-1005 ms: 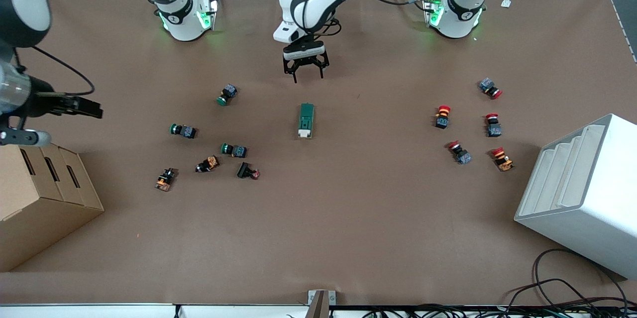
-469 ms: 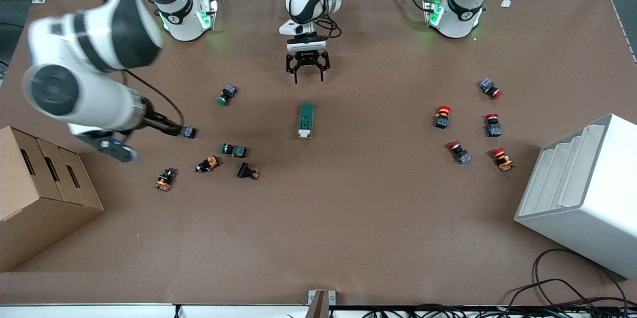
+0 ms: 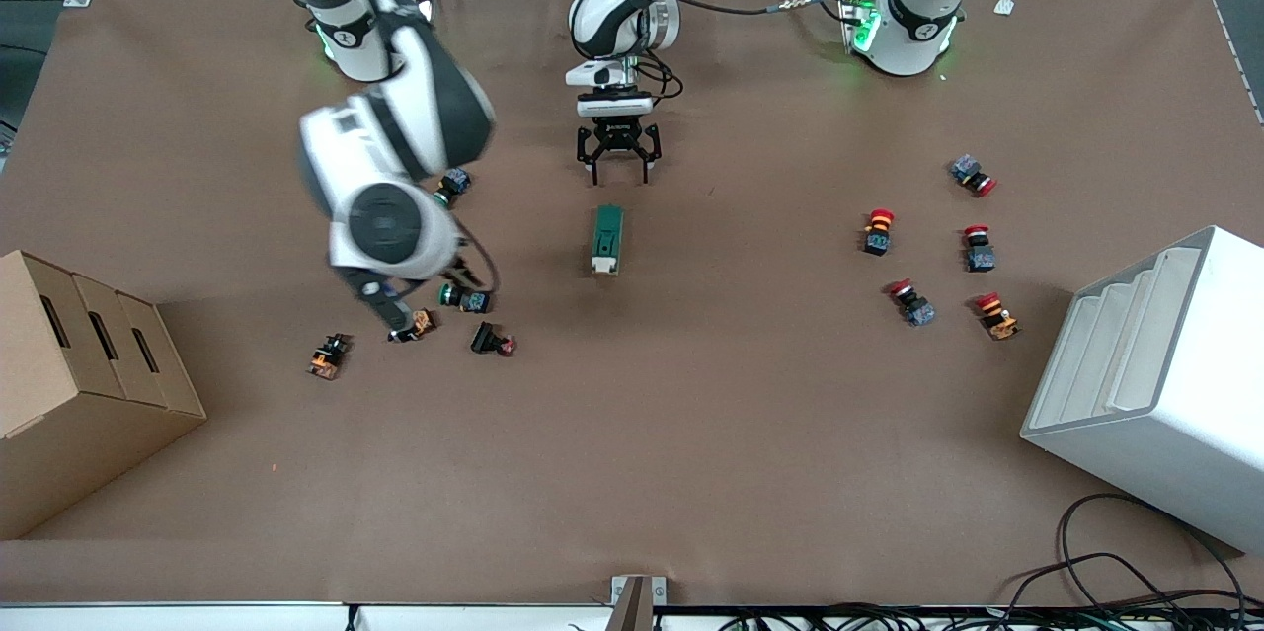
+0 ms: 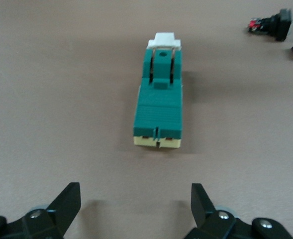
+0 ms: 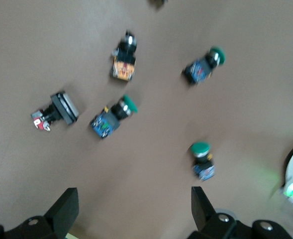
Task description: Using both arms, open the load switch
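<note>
The load switch (image 3: 608,238) is a dark green block lying flat in the middle of the table, its white lever end (image 4: 163,41) nearer to the front camera. My left gripper (image 3: 620,175) hangs open over bare table just off the switch's green end, in line with it and not touching it. In the left wrist view the switch (image 4: 158,107) lies ahead of the left gripper (image 4: 135,195), whose fingers stand wide apart. My right gripper (image 5: 135,208) is open with nothing between its fingers, over the green push buttons (image 5: 111,117). The right arm's wrist (image 3: 393,221) hides it in the front view.
Green, orange and black push buttons (image 3: 464,297) lie scattered toward the right arm's end. Red push buttons (image 3: 879,231) lie toward the left arm's end. A cardboard box (image 3: 79,384) and a white stepped bin (image 3: 1155,384) stand at the table's two ends.
The right arm has swung from the table's edge near the cardboard box in over the green push buttons. The left gripper has moved slightly closer to the load switch, still open.
</note>
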You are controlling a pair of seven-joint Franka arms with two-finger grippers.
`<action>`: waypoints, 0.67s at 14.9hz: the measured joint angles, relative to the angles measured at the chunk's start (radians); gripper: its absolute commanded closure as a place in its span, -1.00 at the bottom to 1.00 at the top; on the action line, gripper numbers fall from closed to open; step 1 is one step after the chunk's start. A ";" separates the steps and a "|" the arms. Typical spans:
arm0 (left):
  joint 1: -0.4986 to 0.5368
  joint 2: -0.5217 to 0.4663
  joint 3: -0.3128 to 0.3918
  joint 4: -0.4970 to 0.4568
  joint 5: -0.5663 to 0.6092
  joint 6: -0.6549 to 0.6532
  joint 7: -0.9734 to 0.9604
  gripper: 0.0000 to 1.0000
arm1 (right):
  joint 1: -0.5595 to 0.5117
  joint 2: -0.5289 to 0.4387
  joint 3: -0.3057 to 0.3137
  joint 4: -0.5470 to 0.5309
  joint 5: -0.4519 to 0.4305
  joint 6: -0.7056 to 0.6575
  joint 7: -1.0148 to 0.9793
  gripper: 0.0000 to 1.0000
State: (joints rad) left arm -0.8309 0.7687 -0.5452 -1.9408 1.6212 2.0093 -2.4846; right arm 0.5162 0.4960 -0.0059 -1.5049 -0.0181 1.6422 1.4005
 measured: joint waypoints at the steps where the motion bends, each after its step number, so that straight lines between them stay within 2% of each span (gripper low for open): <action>1: -0.004 0.001 0.001 0.001 0.026 0.000 -0.025 -0.97 | 0.032 0.032 0.000 0.000 0.000 0.030 0.099 -1.00; 3: -0.015 0.015 0.005 0.000 0.083 -0.014 -0.088 -0.97 | 0.076 0.096 0.000 0.002 0.022 0.097 0.286 -1.00; 5: -0.023 0.041 0.007 0.001 0.129 -0.047 -0.129 -0.97 | 0.097 0.148 0.000 0.006 0.091 0.159 0.407 -1.00; 10: -0.043 0.060 0.013 0.010 0.147 -0.092 -0.137 -0.99 | 0.114 0.194 0.000 0.021 0.210 0.223 0.541 -1.00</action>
State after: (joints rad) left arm -0.8737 0.8282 -0.5324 -1.9309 1.7680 1.9177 -2.6212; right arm 0.6305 0.6896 -0.0061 -1.4835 0.1915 1.8647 1.9411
